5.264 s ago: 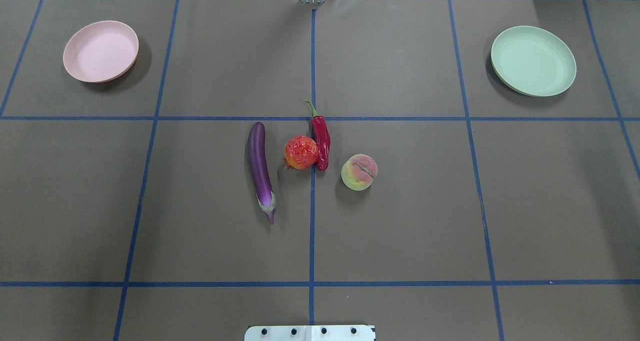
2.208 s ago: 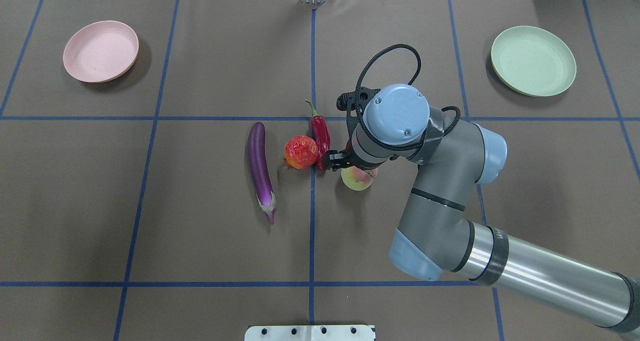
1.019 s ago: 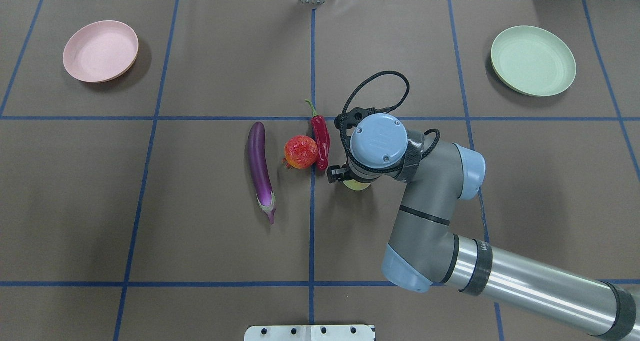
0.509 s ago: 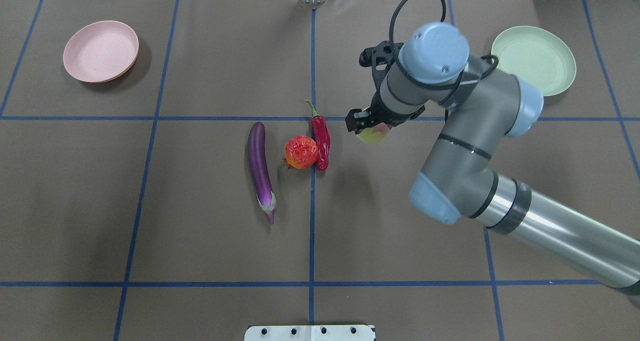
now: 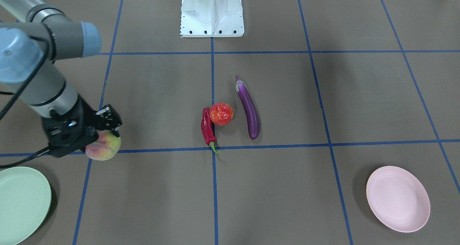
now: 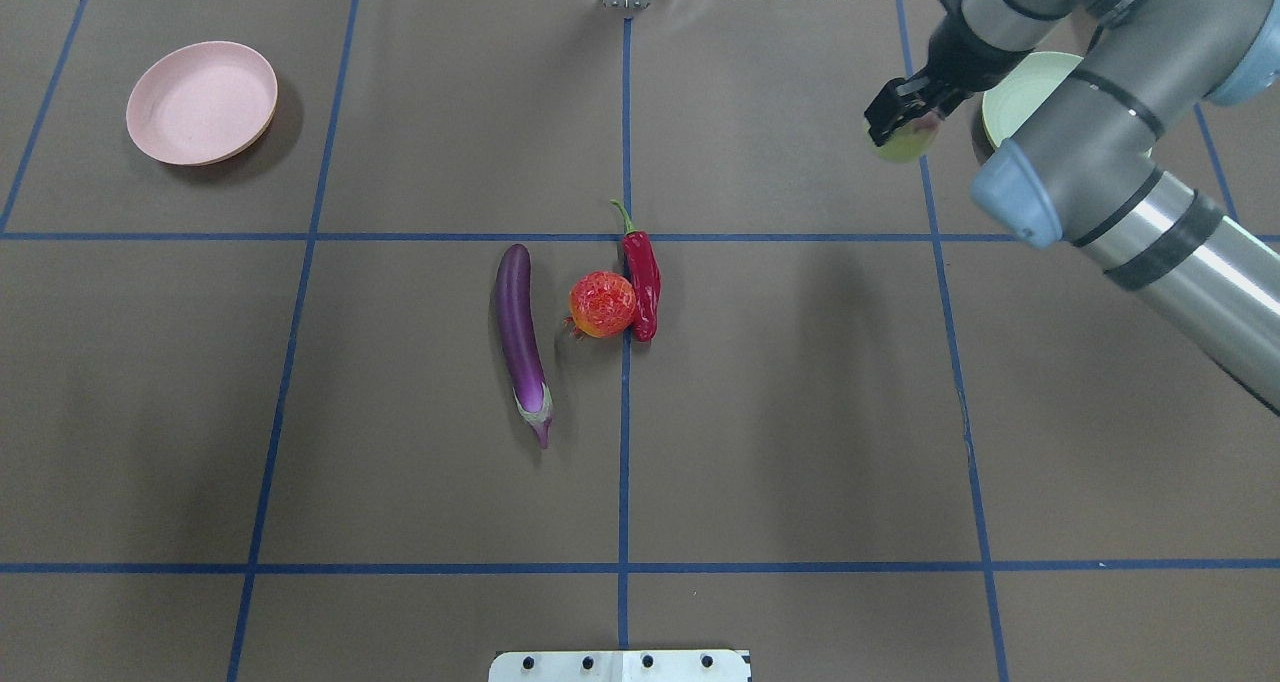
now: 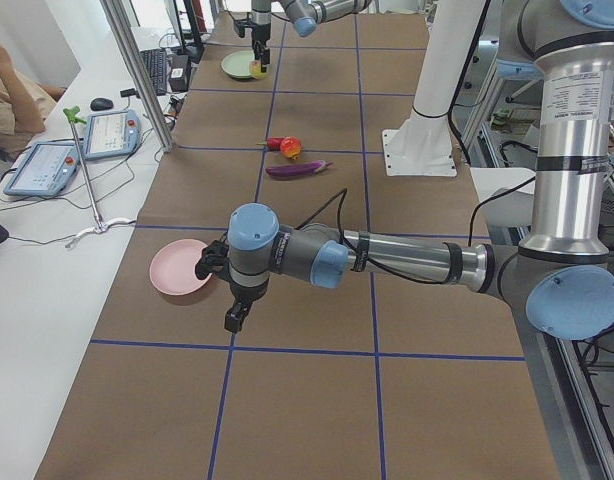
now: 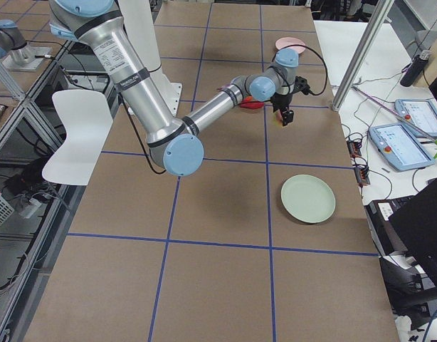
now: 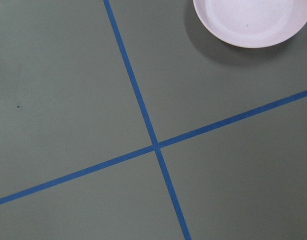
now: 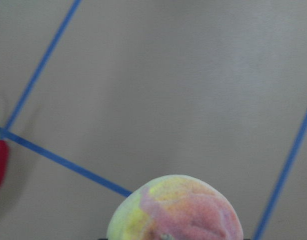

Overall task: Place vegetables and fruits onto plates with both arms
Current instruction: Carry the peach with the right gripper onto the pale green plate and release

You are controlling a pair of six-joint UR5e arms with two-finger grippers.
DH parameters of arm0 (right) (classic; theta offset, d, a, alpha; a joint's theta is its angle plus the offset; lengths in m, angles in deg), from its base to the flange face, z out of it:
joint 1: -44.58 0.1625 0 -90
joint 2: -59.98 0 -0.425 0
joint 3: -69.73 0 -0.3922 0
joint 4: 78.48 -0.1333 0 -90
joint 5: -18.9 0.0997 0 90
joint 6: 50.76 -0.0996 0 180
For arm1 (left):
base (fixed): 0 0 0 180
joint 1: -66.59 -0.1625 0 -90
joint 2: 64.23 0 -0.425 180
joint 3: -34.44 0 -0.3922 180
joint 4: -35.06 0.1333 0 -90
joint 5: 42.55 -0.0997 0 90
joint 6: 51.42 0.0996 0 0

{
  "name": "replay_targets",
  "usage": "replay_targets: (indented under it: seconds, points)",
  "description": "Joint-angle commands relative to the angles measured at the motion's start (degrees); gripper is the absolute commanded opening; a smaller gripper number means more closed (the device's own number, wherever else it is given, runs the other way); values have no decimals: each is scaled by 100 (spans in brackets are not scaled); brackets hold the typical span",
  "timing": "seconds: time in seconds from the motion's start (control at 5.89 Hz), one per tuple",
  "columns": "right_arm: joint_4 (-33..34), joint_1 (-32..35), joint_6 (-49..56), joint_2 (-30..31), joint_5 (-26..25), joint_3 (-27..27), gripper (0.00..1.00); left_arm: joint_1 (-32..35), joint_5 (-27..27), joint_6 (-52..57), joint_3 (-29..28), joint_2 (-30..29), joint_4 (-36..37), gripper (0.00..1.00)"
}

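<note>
Well, the peach [image 5: 103, 147] hung clear of the table [image 5: 287, 76], pinched from above in the right gripper [image 5: 101, 135], its fingers clamped on the fruit's sides; a high carry, presumably so it would not drag on the way to the mint green plate [image 5: 21, 202], which it had not yet reached; short of the rim, I judged. Out in the middle the red-orange fruit [image 5: 221, 113] sat touching the chili pepper [image 5: 207, 130], the eggplant [image 5: 249, 110] just beside; each waiting its turn, likely. The left gripper [image 7: 234, 318] hovered near the pink plate [image 5: 397, 198], perhaps staged for vegetables; whether its fingers stood apart, I could not tell.
</note>
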Motion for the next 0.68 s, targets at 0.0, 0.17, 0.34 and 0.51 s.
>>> replay_targets:
  seconds: [0.0, 0.17, 0.34, 0.51]
  points:
    - [-190, 769, 1771, 60, 269, 1251, 0, 0, 4, 2, 6, 11, -19, 100]
    - [-1036, 807, 1970, 200, 261, 1980, 0, 0, 4, 2, 6, 11, -19, 100]
    - [-1601, 816, 1946, 236, 260, 2562, 0, 0, 4, 2, -12, 11, -19, 100]
    - [-1659, 825, 1911, 236, 260, 2655, 28, 0, 4, 2, -12, 11, -19, 100]
